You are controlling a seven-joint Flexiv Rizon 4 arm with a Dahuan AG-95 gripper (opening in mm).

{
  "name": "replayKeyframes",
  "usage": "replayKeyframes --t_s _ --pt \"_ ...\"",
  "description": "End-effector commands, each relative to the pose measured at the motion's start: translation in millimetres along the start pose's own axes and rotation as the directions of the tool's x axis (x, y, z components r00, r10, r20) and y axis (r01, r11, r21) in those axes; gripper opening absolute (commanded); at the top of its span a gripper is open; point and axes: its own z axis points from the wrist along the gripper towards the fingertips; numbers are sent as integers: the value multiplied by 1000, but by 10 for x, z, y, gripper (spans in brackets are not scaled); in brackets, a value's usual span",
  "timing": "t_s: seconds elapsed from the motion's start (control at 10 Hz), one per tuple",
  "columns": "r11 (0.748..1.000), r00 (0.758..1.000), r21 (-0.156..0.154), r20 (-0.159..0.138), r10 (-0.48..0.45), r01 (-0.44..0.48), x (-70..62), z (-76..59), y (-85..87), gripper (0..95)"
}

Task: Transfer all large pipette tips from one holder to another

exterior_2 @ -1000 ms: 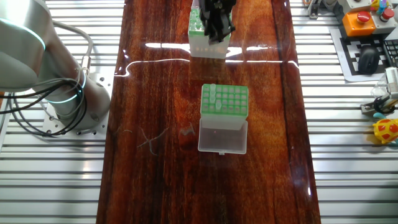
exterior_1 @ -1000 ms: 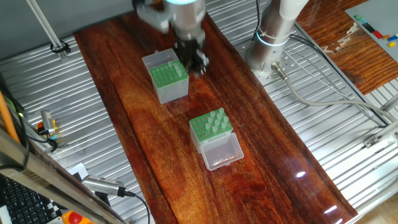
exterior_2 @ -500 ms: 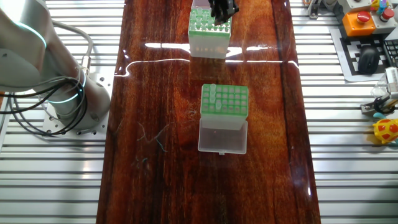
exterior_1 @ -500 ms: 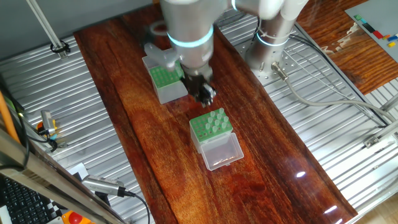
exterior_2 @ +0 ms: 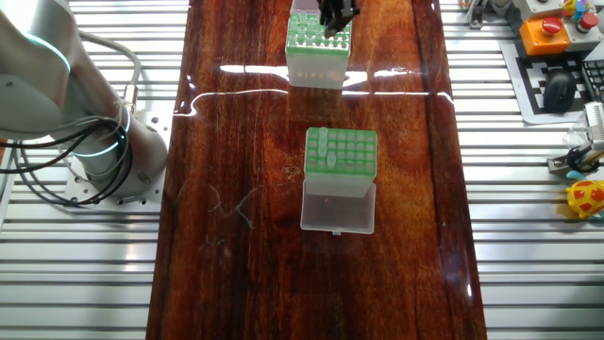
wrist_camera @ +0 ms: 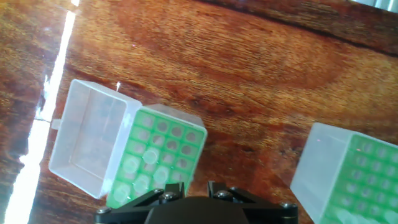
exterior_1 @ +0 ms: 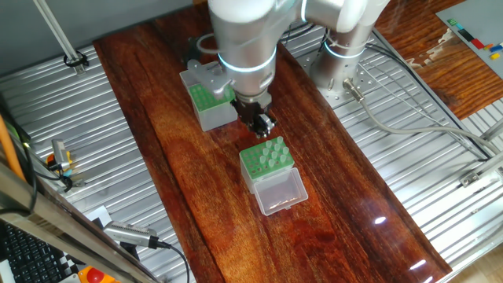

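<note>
The holder with see-through sides (exterior_1: 267,159) stands mid-table with its clear lid (exterior_1: 280,193) open toward the front. Several large pipette tips (exterior_1: 273,152) stand in its green grid; they also show in the other fixed view (exterior_2: 322,148) and the hand view (wrist_camera: 134,165). The grey-sided box (exterior_1: 211,101) stands behind it and also shows in the other fixed view (exterior_2: 316,47) and at the right of the hand view (wrist_camera: 357,180). My gripper (exterior_1: 259,123) hangs between the two boxes, above the table. Its jaws stand a little apart with nothing seen between them (wrist_camera: 188,190).
The boxes stand on a dark wooden board (exterior_1: 196,181) flanked by ribbed metal table. The arm's base (exterior_1: 338,55) is at the back right. Cables (exterior_1: 409,126) run across the metal at right. Small parts and a controller (exterior_2: 552,38) lie beside the board.
My gripper has moved from over the grey-sided box toward the see-through holder and now hangs between them. The boxes and tips have not moved.
</note>
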Motion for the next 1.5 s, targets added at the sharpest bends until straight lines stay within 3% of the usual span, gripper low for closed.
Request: replayKeyframes --t_s 0.1,0.3,0.5,1.0,1.2,1.5 --pt "995 996 -29 19 91 -91 -207 167 263 190" --pt "993 993 -29 20 114 -113 -255 172 316 190" --pt "992 992 -30 19 125 -124 -196 101 203 190" --pt "981 981 -28 36 193 -192 -196 101 203 190" --pt "979 978 -30 48 205 -204 -320 253 251 190" --pt "978 978 -34 47 205 -204 -331 251 270 190"
